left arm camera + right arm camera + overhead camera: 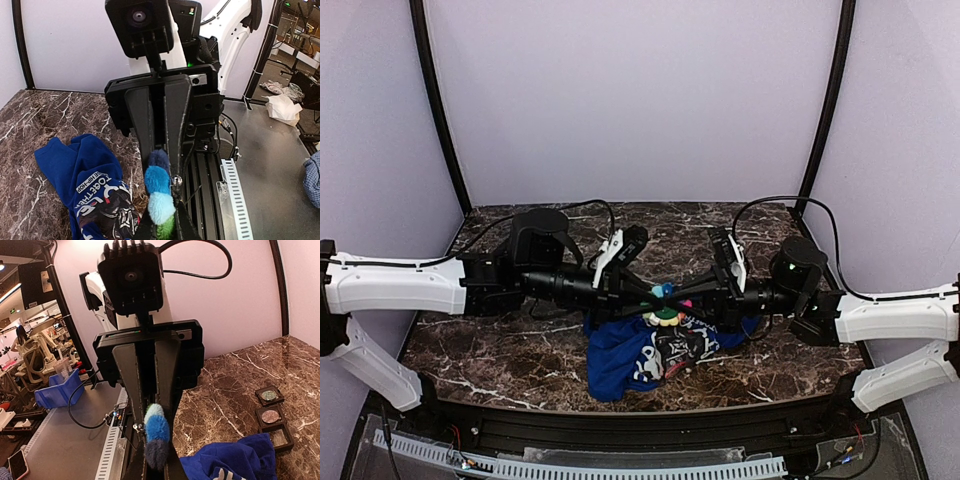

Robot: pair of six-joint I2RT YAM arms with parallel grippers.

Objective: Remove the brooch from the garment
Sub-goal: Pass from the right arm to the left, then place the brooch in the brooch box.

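Observation:
The brooch [665, 304], a small fuzzy multicoloured pin, hangs at the top edge of the crumpled blue printed garment [620, 360] in the middle of the table. My left gripper [646, 295] and right gripper [692, 300] meet on it from either side. In the left wrist view the brooch [160, 190] shows blue, pale blue and green puffs squeezed between my left gripper [164, 226] at the bottom edge. The right wrist view has the brooch [158, 432] pinched in my right gripper [158, 469]. The garment [85, 170] [240, 460] lies below. Whether the pin is still fastened to the cloth is hidden.
Three small dark square trays [270, 416] sit in a row on the marble table [500, 350], beside the garment in the right wrist view. A black rail [620, 430] and a white slotted cable duct [580, 465] run along the near edge. Black frame posts [440, 110] stand at the back corners.

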